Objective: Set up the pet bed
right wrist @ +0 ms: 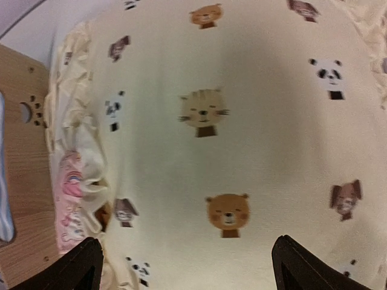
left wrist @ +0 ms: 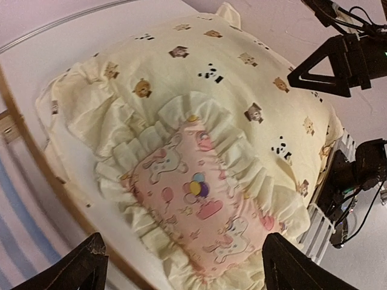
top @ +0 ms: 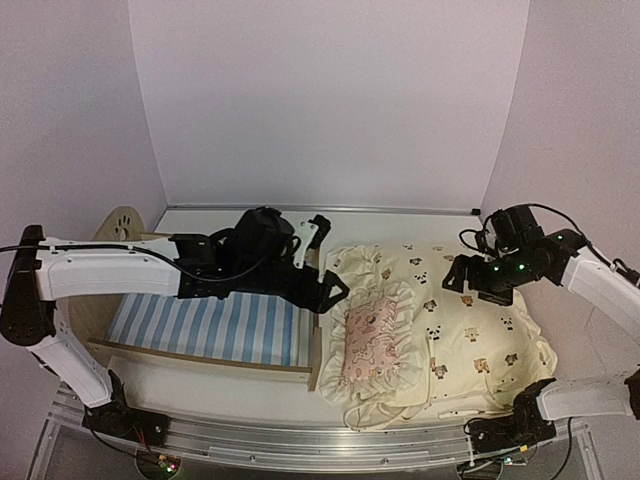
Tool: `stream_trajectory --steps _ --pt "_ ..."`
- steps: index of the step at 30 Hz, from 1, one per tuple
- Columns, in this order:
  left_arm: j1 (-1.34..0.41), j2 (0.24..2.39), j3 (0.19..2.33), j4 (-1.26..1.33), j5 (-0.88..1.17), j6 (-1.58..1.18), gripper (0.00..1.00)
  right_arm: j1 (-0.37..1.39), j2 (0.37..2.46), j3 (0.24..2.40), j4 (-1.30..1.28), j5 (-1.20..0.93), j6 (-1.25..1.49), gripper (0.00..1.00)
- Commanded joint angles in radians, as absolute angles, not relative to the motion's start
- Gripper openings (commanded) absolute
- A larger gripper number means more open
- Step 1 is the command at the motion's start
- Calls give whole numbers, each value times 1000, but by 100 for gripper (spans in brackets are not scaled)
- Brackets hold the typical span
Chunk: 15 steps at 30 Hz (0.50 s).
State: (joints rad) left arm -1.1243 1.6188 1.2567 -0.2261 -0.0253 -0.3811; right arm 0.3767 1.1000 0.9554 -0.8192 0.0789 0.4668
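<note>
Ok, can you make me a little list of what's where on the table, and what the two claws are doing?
pet bed: in front of the left arm, striped base bare, no bedding in it
cushion: cream with little animals, on the table beside the bed's footboard
pink pillow: lying on top of the cushion
left claw: open, above the pink pillow, holding nothing
right claw: open, above the cushion, holding nothing

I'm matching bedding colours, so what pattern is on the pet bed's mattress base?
Blue-and-white stripes cover the mattress base, seen best in the top external view.
</note>
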Motion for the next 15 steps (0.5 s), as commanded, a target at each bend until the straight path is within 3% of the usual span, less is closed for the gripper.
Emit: stream_trajectory --steps 1,8,15 --pt "-1192 1763 1430 -270 -18 -352 88 379 1062 970 -971 399 443 98" --pt "-1266 1991 1662 -339 -14 -356 87 343 1156 975 -970 491 398 98" --pt "-1299 2122 1793 -370 41 -355 84 132 1206 898 -843 176 340 98"
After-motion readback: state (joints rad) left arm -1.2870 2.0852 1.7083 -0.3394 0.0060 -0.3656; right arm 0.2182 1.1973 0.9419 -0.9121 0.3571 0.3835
